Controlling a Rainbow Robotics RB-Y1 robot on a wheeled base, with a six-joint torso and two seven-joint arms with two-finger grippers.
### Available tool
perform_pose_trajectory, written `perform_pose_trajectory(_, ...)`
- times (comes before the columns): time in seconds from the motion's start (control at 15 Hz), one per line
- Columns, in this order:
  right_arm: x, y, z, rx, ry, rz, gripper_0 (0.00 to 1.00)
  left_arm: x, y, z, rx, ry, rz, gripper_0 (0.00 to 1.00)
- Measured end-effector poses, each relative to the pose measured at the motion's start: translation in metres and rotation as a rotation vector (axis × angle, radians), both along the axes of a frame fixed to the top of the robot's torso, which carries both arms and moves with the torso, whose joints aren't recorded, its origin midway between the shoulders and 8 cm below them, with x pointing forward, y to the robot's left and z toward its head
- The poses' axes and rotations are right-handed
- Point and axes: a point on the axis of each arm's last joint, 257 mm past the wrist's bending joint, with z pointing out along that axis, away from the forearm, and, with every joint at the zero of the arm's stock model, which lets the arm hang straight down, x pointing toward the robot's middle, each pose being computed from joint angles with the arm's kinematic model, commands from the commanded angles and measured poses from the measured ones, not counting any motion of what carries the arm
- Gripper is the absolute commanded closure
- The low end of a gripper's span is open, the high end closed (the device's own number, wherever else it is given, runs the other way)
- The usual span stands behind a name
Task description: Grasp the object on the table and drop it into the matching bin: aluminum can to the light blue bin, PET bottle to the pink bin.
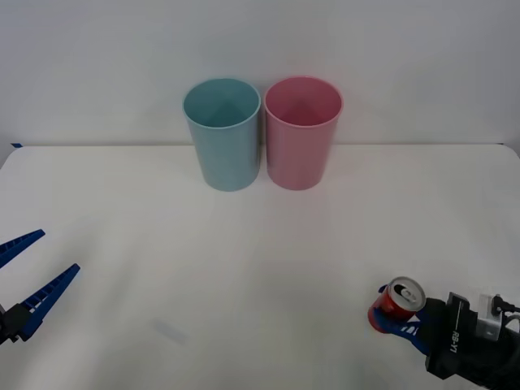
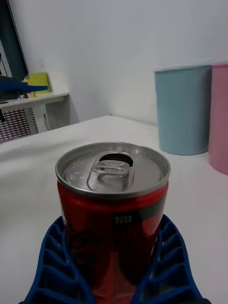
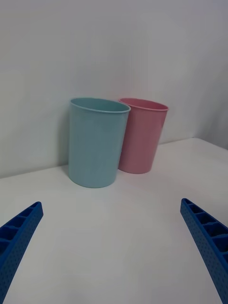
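White table [image 1: 244, 268]; right gripper [image 1: 400, 323] clamped on aluminum can [image 1: 397, 305], near right; left gripper [image 1: 32, 292] apart, idle; could slip before reaching far light blue bin [image 1: 223, 134].

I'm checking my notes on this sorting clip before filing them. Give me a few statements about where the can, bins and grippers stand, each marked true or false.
1. The right gripper has its fingers around the aluminum can. True.
2. The can lies on its side. False: it stands upright, silver top up.
3. The light blue bin stands to the robot's left of the pink bin. True.
4. The left gripper holds a bottle. False: it is open and holds nothing, raised at the table's left edge.
5. The can is already in a bin. False: it is at the table's near right.
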Motion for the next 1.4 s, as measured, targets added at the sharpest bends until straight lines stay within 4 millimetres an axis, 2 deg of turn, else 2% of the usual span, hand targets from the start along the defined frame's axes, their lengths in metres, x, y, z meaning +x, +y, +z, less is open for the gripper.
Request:
perform_pose_trajectory(0.4,0.020,0.011,0.064,0.052,0.005,0.002,1.00,0.000,0.000,0.000,0.000,0.000,0.000,0.00)
perform_pose_trajectory(0.87,0.043,0.024,0.124,0.141,0.039,-0.011,1.00,0.000,0.000,0.000,0.000,0.000,0.000,0.00)
perform_pose_trajectory(1.4,0.095,0.062,0.189,0.134,-0.069,-0.019,1.00,0.000,0.000,0.000,0.000,0.000,0.000,0.00)
